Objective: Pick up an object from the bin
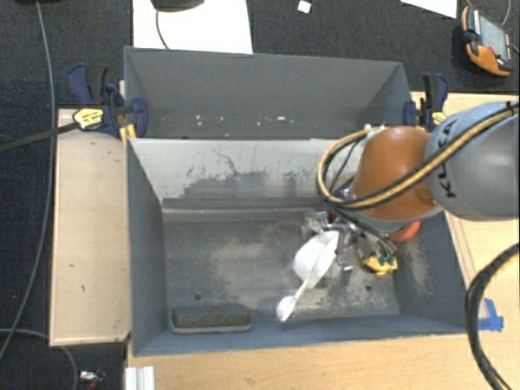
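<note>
camera view: gripper (343, 249) beside white spoon (311, 265)

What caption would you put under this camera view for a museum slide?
Robot hand low in a grey metal bin, next to a white spoon-shaped thing, with a small yellow piece close by.

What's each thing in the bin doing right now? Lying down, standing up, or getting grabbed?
White spoon-shaped thing: lying slanted on the bin floor, upper end at the end effector; grabbed or not, cannot tell.
Dark flat block: lying flat by the near wall, untouched.
Small yellow thing: lying just right of the end effector.
End effector: down inside the bin, over the white thing.
</note>
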Controlling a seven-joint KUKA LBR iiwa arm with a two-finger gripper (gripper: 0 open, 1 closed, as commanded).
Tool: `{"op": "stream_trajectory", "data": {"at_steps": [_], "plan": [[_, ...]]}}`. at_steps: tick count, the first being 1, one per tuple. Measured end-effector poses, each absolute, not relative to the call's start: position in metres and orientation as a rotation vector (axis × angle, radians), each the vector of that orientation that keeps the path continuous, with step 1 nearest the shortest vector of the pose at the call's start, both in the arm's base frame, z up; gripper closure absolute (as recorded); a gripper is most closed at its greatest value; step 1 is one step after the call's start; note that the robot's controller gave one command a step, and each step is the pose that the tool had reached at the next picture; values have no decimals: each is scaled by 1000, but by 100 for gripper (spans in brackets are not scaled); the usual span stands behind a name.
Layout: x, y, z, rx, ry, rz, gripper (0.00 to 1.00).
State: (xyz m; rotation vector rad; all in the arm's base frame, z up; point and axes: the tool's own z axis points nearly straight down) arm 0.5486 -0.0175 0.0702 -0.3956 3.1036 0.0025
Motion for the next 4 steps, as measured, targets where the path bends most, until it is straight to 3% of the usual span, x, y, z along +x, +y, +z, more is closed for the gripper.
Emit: {"op": "stream_trajectory", "data": {"at_steps": [1,2,3,4], "plan": [[548,-27,70,-677,3056,-1,0],[549,-17,71,-397,3103,5,0],[549,-25,71,-646,3058,1,100],[549,-25,72,-645,3058,1,100]]}}
